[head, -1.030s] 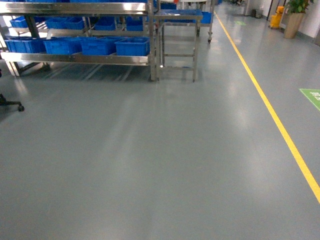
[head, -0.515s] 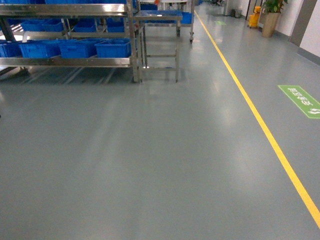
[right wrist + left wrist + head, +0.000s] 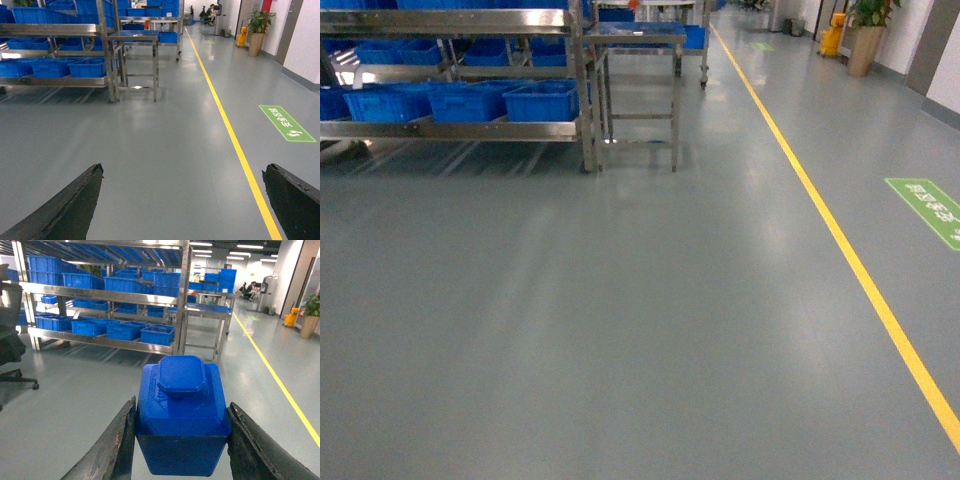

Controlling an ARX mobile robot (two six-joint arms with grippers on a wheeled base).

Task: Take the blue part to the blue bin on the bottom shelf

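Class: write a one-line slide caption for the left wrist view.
Left gripper clamps the blue part, steel rack of blue bins ahead.

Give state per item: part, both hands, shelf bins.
blue part: held between the left hand's fingers, upright, off the floor
left hand: shut on the blue part
right hand: open, empty
blue bins on bottom shelf: in a row, contents not visible

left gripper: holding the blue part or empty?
Holding. The left gripper has both fingers pressed against the blue part, upright between them.
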